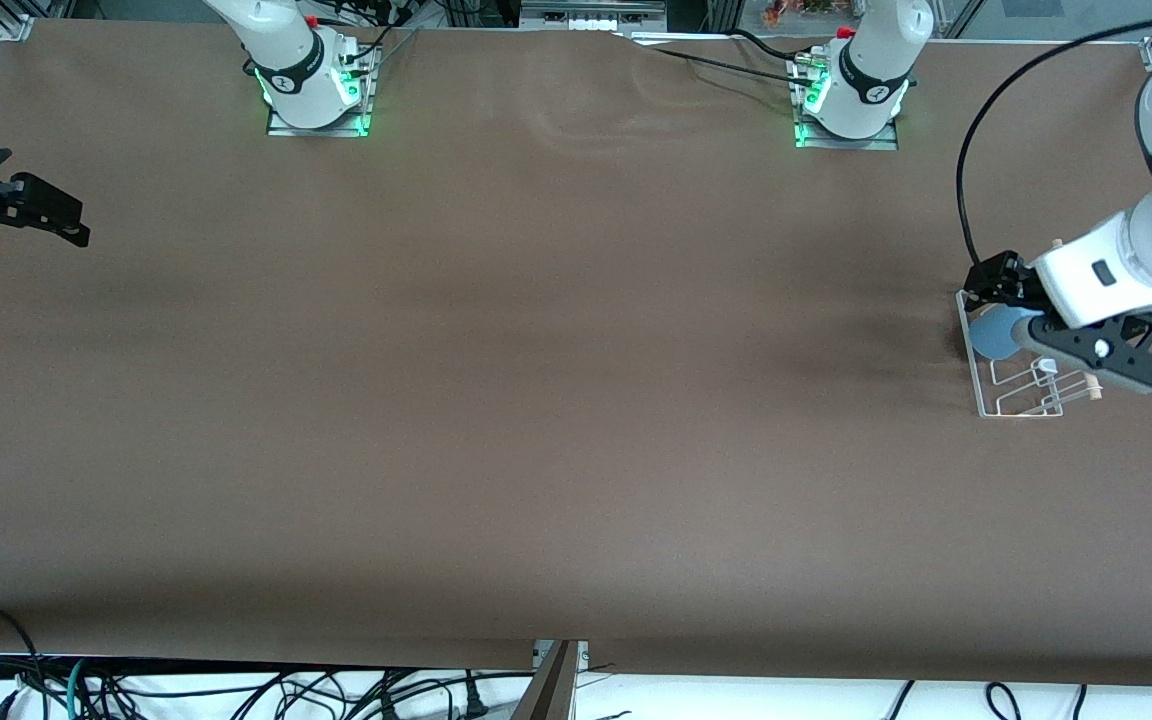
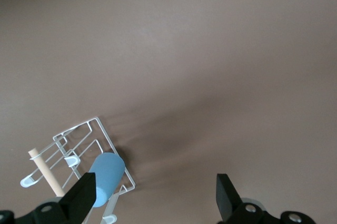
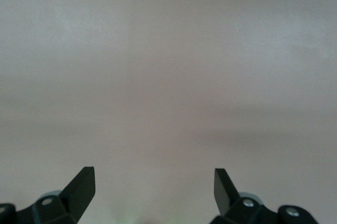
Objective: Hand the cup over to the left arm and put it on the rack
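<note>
The light-blue cup [image 1: 994, 335] sits on the white wire rack [image 1: 1021, 397] at the left arm's end of the table. In the left wrist view the cup [image 2: 107, 177] leans over the rack's [image 2: 87, 138] wires beside the wooden dowel [image 2: 45, 171]. My left gripper [image 1: 1048, 325] hovers over the rack, open [image 2: 155, 192]; both fingers are well above the cup and the jaws stand wide apart, holding nothing. My right gripper [image 1: 54, 215] waits at the right arm's end of the table, open and empty [image 3: 154, 187].
The brown table [image 1: 556, 380] carries only the rack. A black cable [image 1: 966, 180] loops above the table by the left arm. Both arm bases [image 1: 316, 85] stand along the edge farthest from the front camera.
</note>
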Action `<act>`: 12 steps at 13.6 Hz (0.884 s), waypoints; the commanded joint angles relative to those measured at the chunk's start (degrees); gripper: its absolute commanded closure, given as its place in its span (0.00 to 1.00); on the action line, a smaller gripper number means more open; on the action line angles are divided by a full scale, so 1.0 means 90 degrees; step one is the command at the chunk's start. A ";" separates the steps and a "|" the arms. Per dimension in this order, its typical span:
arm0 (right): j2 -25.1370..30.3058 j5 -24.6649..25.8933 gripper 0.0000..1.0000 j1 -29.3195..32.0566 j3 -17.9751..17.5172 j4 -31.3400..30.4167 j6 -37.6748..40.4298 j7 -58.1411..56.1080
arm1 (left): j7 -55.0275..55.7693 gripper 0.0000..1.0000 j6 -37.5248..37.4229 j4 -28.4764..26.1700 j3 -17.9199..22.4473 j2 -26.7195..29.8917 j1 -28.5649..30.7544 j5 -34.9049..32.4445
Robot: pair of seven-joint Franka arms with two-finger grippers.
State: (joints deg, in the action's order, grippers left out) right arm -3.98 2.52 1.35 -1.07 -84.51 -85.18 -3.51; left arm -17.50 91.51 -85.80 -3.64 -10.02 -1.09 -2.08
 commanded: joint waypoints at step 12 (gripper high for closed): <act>0.0062 -0.0095 0.00 0.0007 0.0011 -0.0102 -0.0017 -0.0050 | 0.1632 0.00 0.1014 -0.1863 0.0072 0.1289 0.0024 0.0155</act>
State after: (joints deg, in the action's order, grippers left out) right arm -4.12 2.52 1.35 -1.05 -84.72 -85.19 -3.51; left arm -3.51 100.13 -101.27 -2.85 0.40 -1.40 0.47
